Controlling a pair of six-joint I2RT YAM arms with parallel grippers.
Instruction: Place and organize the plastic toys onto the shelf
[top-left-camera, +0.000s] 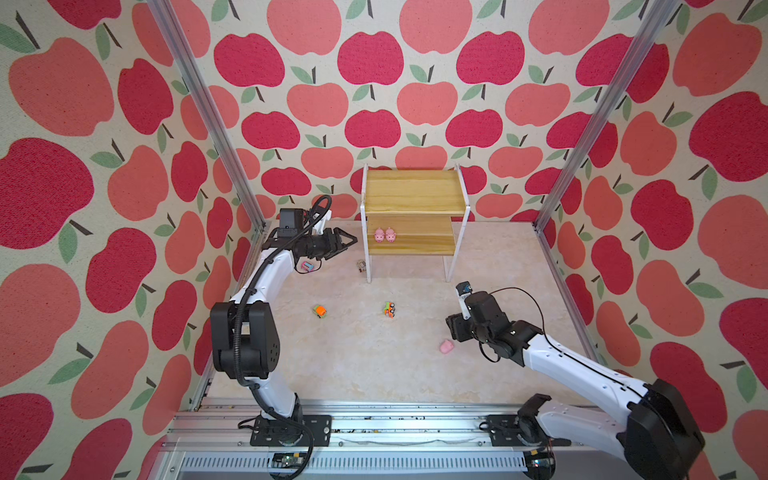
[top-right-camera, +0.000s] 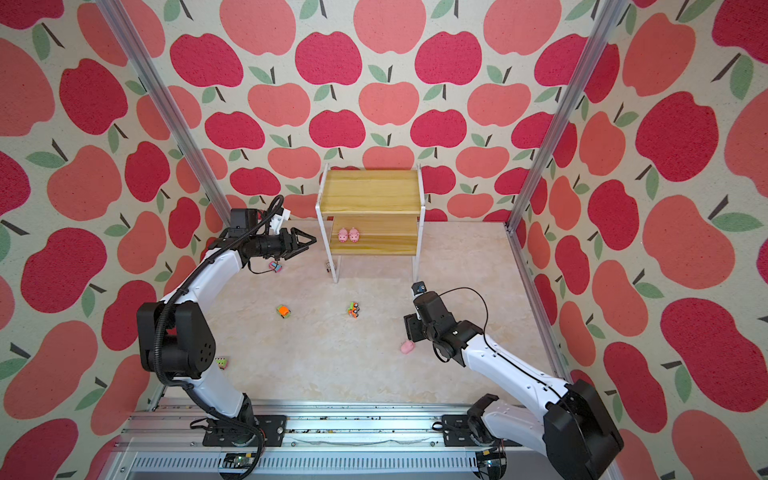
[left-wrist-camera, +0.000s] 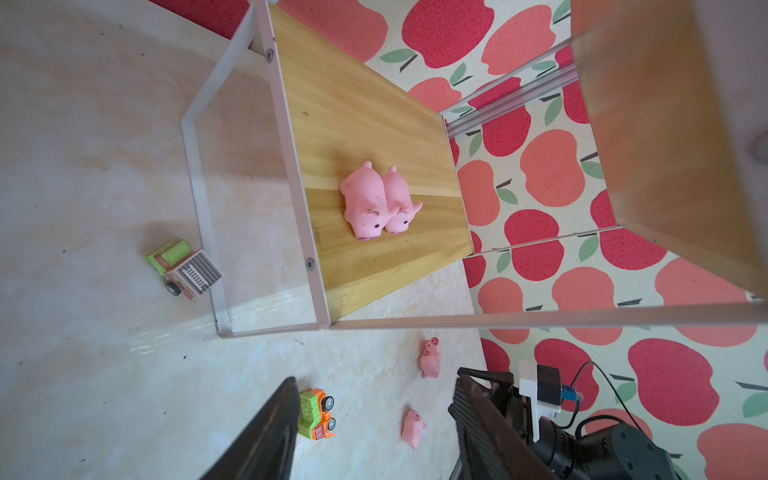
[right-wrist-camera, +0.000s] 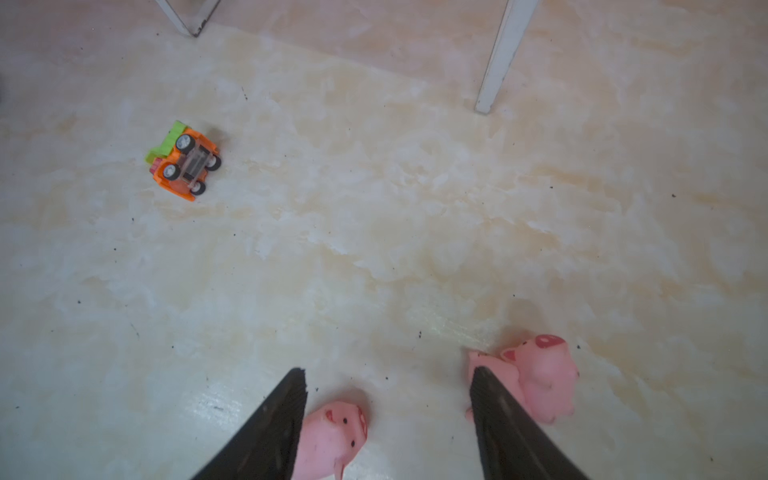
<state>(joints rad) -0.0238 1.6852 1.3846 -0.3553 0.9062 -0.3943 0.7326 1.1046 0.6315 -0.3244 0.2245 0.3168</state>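
Shelf (top-left-camera: 415, 191) stands at the back of the table (top-left-camera: 374, 365), centred, and on my feeds its lower board carries a pair of pink pigs (left-wrist-camera: 376, 199). They lie side by side and touching, snouts toward the front edge.

My left gripper (top-left-camera: 351, 241) hangs just off the shelf's left side, jaws parted with nothing between them. On the table beneath it I see a pink truck (top-left-camera: 306, 266), and a green truck (left-wrist-camera: 183, 270) sits just beside the shelf's front left leg.

My right gripper (right-wrist-camera: 386, 370) is low over the table at the front right, jaws wide apart and gripping nothing. The first loose pig (right-wrist-camera: 332, 436) lies between the fingers, close against one of them. The second loose pig (right-wrist-camera: 536, 378) lies just outside the opposite finger, partly hidden by it.

Mid-table I have an orange truck (top-left-camera: 319, 311) standing on its wheels. To its right, apart from it, a tipped truck (right-wrist-camera: 185, 160) in orange and green lies on its side with its wheels showing. In a top view a further small truck (top-right-camera: 222, 363) peeks out beside the left arm's elbow
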